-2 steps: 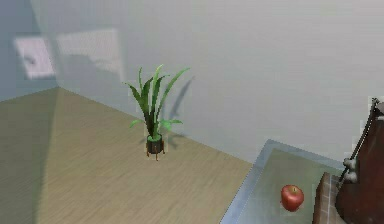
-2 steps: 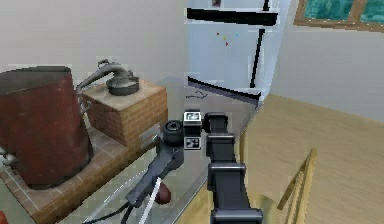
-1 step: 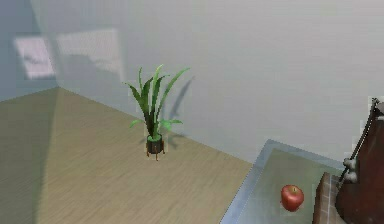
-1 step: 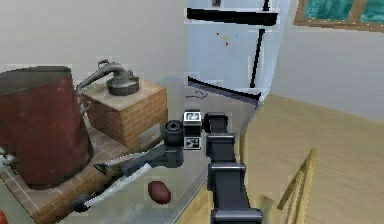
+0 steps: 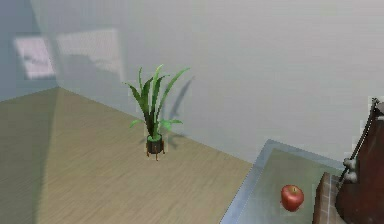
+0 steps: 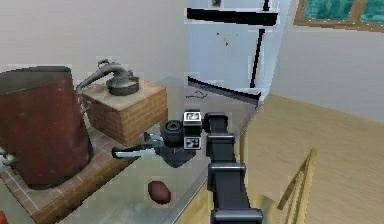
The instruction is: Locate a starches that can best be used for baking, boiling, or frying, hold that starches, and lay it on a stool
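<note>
The arm (image 6: 232, 185) rises as a dark square bar from the arm side view's bottom edge. At its far end the gripper (image 6: 124, 153) points left, its thin fingers (image 6: 138, 151) roughly level.

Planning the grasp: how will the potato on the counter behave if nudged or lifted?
The potato looks rounded and oval, so a nudge would probably roll it on the smooth counter. It seems solid: likely stiff, fairly heavy for its size, not fragile.

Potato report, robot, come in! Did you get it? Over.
Dark two-finger gripper out by brick-patterned box; holding nothing. Small brown oval potato lying on grey tabletop, below gripper in picture. Big rust-red drum crowds the side.
</note>
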You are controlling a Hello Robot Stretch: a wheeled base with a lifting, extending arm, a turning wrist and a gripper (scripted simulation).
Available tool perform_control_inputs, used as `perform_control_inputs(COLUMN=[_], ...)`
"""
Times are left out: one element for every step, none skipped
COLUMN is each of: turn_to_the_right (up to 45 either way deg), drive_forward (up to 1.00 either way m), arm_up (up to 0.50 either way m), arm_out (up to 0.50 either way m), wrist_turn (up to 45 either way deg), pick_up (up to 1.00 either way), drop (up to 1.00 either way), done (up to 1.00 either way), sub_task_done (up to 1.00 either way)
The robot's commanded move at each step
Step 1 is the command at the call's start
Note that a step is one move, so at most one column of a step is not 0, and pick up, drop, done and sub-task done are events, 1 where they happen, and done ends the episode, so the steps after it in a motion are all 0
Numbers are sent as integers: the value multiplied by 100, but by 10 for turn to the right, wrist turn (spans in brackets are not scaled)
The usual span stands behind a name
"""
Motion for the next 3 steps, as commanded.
perform_control_inputs(turn_to_the_right=[0, 0, 0], drive_forward=[0, 0, 0], arm_up=[0, -30, 0], arm_out=[0, 0, 0], wrist_turn=[180, 0, 0], pick_up=[0, 0, 100], drop=[0, 0, 0], done=[0, 0, 0], sub_task_done=[0, 0, 0])
